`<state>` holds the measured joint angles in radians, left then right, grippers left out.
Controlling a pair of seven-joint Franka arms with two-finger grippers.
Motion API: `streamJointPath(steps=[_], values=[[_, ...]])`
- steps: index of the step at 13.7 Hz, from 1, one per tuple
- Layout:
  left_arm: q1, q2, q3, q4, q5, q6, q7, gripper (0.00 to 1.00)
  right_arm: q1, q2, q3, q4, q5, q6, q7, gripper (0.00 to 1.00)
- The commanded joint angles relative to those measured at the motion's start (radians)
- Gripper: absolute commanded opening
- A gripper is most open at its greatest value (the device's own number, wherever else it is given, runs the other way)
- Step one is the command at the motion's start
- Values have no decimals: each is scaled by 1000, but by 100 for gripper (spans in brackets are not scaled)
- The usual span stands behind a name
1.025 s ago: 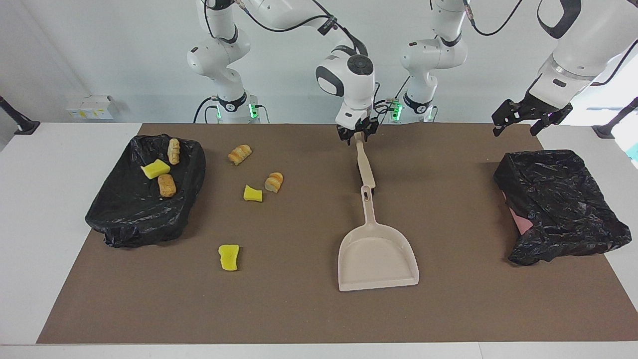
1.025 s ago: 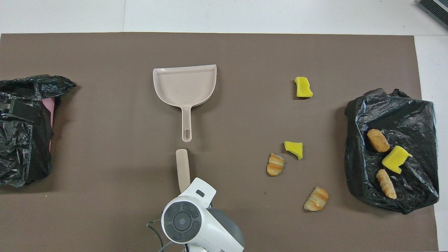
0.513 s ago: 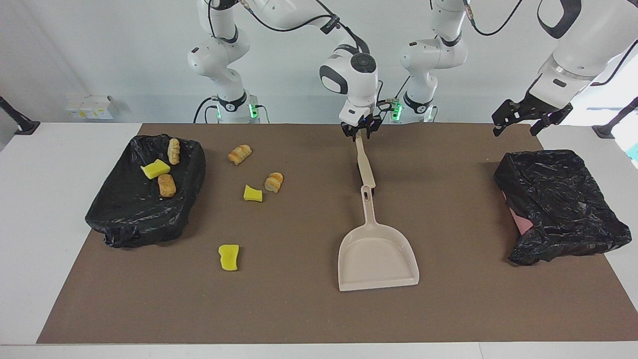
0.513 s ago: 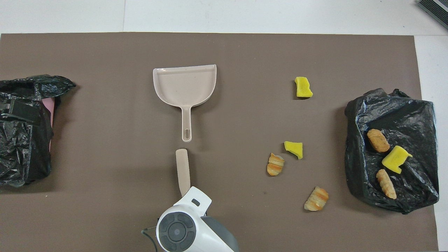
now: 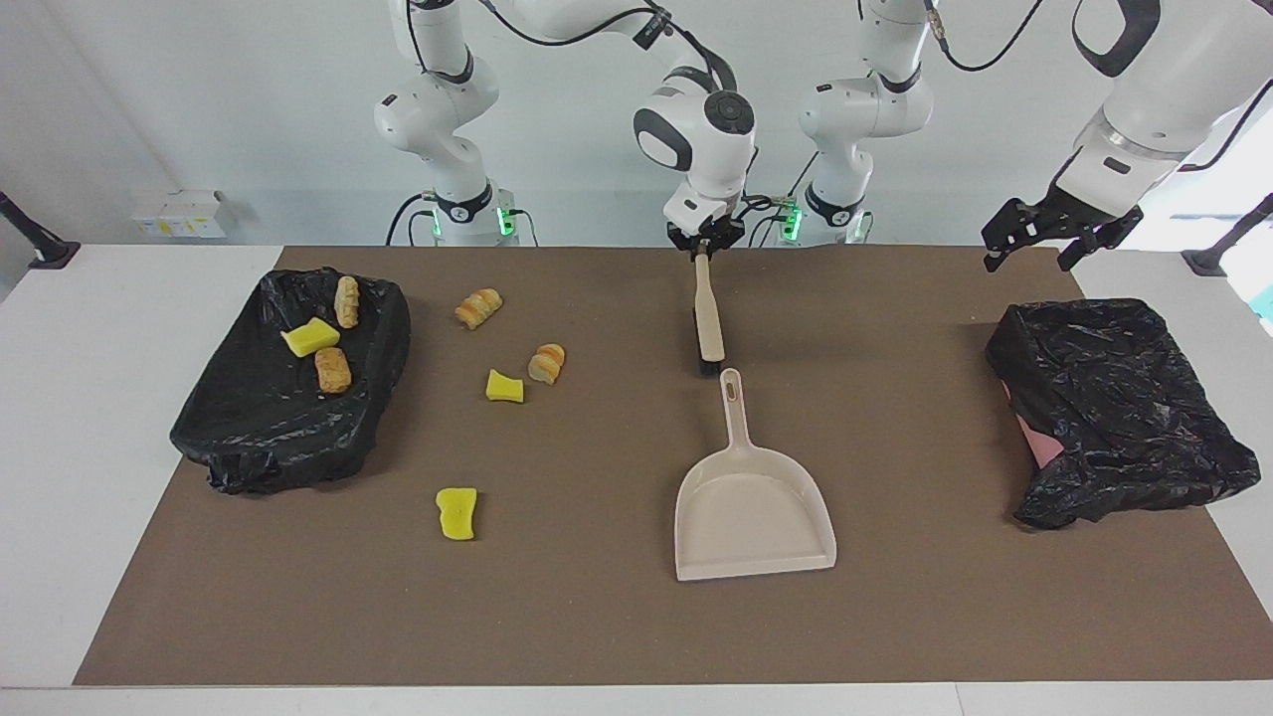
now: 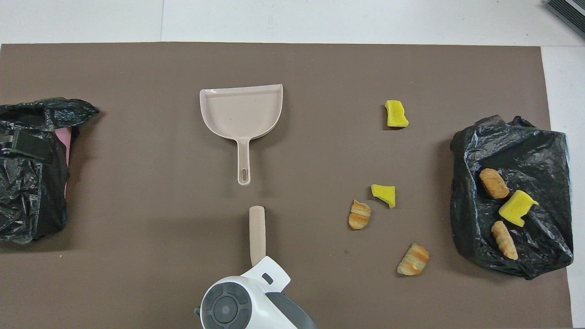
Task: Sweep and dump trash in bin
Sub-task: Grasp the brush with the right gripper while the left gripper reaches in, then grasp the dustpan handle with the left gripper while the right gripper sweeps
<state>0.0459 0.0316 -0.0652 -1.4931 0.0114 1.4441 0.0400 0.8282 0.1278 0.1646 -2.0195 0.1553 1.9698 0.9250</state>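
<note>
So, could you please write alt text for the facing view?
The right gripper holds a beige brush by its handle, just robotward of a dustpan; four trash pieces lie loose beside a black-bagged bin.

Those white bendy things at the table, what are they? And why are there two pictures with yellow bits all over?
They are two robot arms, each ending in a hand with two fingers. One picture is taken from across the table, facing the robots. The other looks down from above them, so everything appears turned around.

The right hand is shut on the handle of a beige brush and holds it just above the brown mat. The left hand waits, open, in the air over the table's edge near a black bag-lined bin.

A beige dustpan lies on the mat. Beside it are four loose bits of trash: two yellow sponge pieces and two bread lumps. Three more bits already lie on another black bag at the right arm's end.
</note>
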Motion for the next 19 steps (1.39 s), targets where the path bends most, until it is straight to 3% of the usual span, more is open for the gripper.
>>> streamJointPath(steps=[1,4,8,15,19], values=[[-3,-12,-5,-10,1,-4,-3,100,-41,-85,1,-34,1,-177,60,0],[-67,-16,-15,-97,1,117,-31,100,-50,-183,1,-152,-144,-351,86,0],[-169,28,-15,-160,-2,298,-171,100,-133,-189,1,-174,-244,-482,214,0],[-354,207,-16,-185,-2,531,-434,100,-205,-284,1,-352,-258,-558,328,0],[-417,280,-16,-196,-2,625,-520,100,-221,-370,3,-493,-258,-502,327,0]])
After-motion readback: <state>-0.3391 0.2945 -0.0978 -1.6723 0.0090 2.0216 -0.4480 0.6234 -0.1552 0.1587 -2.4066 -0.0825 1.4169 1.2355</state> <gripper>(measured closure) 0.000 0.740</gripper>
